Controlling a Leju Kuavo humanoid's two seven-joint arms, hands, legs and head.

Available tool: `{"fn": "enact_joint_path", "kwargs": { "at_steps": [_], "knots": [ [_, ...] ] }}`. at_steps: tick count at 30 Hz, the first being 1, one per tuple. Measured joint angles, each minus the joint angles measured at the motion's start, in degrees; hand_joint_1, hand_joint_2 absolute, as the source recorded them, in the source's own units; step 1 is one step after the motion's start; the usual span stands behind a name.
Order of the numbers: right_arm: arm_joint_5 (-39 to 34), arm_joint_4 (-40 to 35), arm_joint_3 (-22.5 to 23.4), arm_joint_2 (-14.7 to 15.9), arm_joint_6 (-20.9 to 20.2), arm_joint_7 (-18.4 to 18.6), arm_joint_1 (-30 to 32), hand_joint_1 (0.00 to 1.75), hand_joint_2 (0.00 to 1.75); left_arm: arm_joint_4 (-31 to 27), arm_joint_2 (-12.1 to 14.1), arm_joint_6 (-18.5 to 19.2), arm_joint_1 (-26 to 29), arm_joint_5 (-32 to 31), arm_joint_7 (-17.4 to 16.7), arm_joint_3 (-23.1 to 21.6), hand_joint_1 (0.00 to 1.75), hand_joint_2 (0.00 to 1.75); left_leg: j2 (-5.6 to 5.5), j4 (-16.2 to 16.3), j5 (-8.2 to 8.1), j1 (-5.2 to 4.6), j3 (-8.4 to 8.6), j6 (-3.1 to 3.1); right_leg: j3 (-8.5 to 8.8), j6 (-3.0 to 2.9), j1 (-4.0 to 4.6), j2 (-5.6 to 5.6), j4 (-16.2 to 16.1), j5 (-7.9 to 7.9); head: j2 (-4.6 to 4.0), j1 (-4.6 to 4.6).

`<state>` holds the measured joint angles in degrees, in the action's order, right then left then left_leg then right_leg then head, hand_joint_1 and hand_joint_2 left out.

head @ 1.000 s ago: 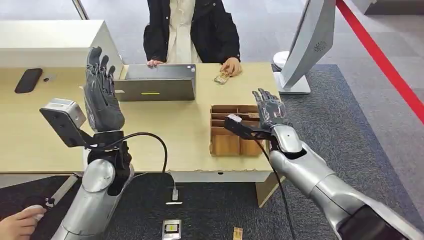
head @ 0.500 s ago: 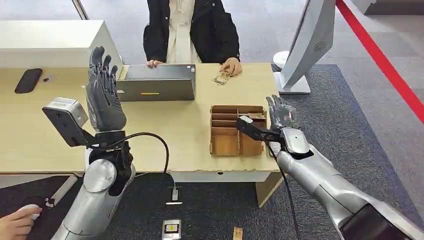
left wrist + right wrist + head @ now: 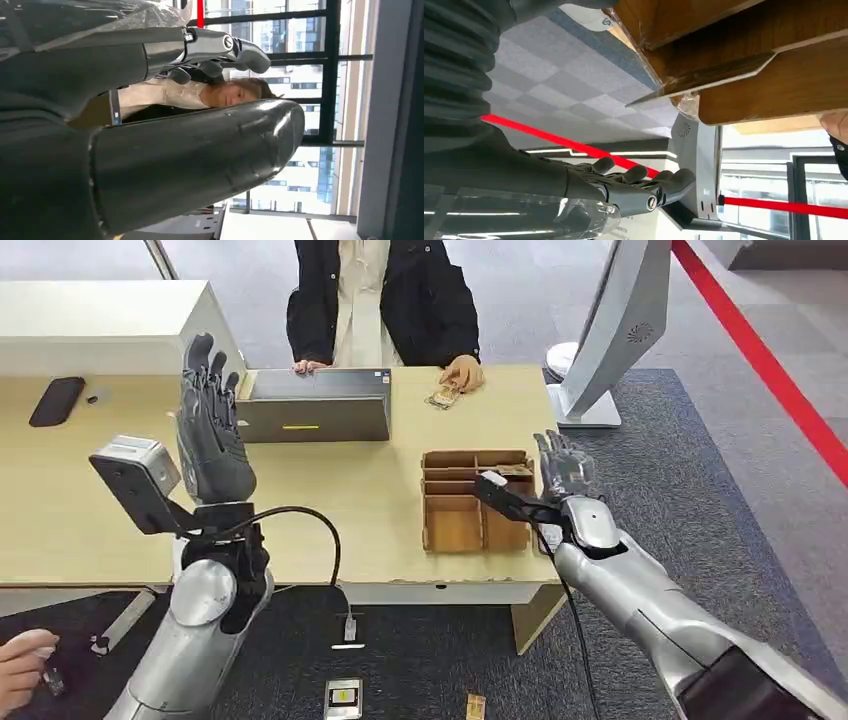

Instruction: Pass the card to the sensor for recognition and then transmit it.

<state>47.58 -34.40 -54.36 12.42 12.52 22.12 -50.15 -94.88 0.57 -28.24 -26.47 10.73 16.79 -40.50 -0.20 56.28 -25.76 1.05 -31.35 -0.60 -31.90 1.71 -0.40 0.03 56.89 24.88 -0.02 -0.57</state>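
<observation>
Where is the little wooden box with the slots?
In the head view, the wooden box sits on the table, near its front right edge. The robot's right hand is just beside it, and the laptop is farther back.

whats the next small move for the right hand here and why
Probably ease the right hand a little toward the wooden organizer and down toward its back slots. The hand is open and holds nothing, hovering beside the organizer's right edge. What looks like a card lies in a slot there, so that is likely the pick.
</observation>
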Motion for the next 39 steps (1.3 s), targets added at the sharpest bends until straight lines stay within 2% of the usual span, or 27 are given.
{"fn": "enact_joint_path", "kwargs": {
  "at_steps": [11, 18, 38, 39],
  "knots": [
    [0.2, -0.4, 0.0, -0.9, 0.3, 0.0, -0.4, 0.00, 1.75, 0.0, 0.0, 0.0, 0.0, 0.2, 0.1, -0.4, 0.00, 0.00, 0.00, 0.0, 0.00, 0.00, 0.00, 0.00, 0.00, 0.00, 0.00, 0.00, 0.0, 0.00, 0.00, 0.00],
    [0.3, -1.6, -0.1, -1.3, 1.4, -1.3, -0.6, 0.00, 1.75, 0.3, 0.0, 0.0, 0.0, 0.5, 0.7, -0.4, 0.00, 0.00, 0.01, 0.0, 0.00, 0.00, 0.01, 0.00, 0.00, 0.00, 0.00, 0.00, 0.0, 0.00, 0.00, 0.02],
    [-0.4, -3.8, -0.7, -1.0, -0.2, -1.0, -0.7, 0.02, 1.75, 1.0, -0.8, 0.7, -0.4, 1.0, 1.0, -0.4, 0.00, 0.00, 0.01, 0.0, 0.00, 0.00, 0.02, 0.00, -0.01, 0.00, 0.00, 0.00, 0.0, 0.00, 0.00, 0.02],
    [-0.4, -3.8, -0.7, -1.0, -0.3, -1.0, -0.7, 1.61, 1.75, 1.0, -0.8, 0.7, -0.4, 1.0, 1.0, -0.4, 0.00, 0.00, 0.01, 0.0, 0.00, 0.00, 0.02, 0.00, -0.01, 0.00, 0.00, 0.00, 0.0, 0.00, 0.00, 0.00]
  ]
}}
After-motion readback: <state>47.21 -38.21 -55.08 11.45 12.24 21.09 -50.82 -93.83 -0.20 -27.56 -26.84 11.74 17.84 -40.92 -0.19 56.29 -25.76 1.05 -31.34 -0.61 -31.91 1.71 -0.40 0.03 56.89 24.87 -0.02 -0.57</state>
